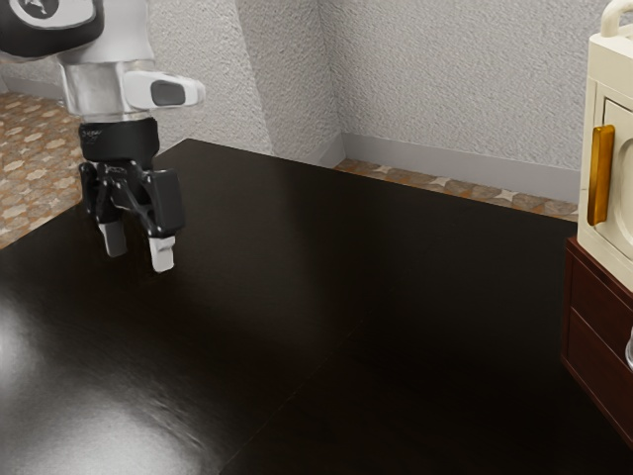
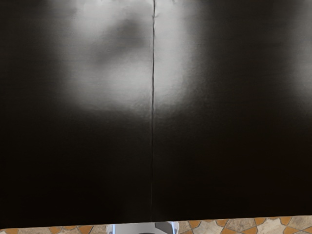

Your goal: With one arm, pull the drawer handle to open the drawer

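Gripper [image 1: 138, 247], open, empty, is held well apart from the red-brown drawer unit [image 1: 596, 336] at the exterior view's right edge, whose pale handle [image 1: 630, 349] could be missed if the golden handle [image 1: 600, 174] on the cream cabinet [image 1: 609, 74] stacked above is mistakenly hooked.

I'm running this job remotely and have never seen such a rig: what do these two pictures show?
The machine is one jointed arm ending in a two-fingered pincer. The exterior view comes from a camera at its side. The wrist view comes from a camera on its hand, looking down at the dark table, its seam and tiled floor beyond. At the exterior view's right, a cream box with a golden handle sits on a reddish-brown drawer unit, both partly cut off. The pincer is open above the table, holding nothing, away from the drawers.
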`<action>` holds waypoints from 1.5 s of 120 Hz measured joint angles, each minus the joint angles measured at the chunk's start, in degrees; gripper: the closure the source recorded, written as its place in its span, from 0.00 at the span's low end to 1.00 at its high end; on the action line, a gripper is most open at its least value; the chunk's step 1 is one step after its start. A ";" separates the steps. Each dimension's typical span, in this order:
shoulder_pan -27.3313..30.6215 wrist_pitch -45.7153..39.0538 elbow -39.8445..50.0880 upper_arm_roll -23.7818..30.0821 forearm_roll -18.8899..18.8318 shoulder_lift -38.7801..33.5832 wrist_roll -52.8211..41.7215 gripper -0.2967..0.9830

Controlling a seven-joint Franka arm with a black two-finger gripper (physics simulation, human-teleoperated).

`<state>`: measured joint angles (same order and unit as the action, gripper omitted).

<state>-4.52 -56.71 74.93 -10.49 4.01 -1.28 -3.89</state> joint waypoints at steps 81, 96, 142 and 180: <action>-49.14 -35.37 4.50 -34.47 14.27 10.61 22.45 0.28; -52.26 -37.55 6.03 -35.19 18.16 10.80 29.39 0.29; -46.94 -45.52 12.25 -19.99 17.32 6.75 47.93 0.31; -48.37 -52.73 15.14 -19.95 11.57 8.48 59.27 0.32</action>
<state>-52.89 -109.44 90.07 -30.44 15.58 7.20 55.38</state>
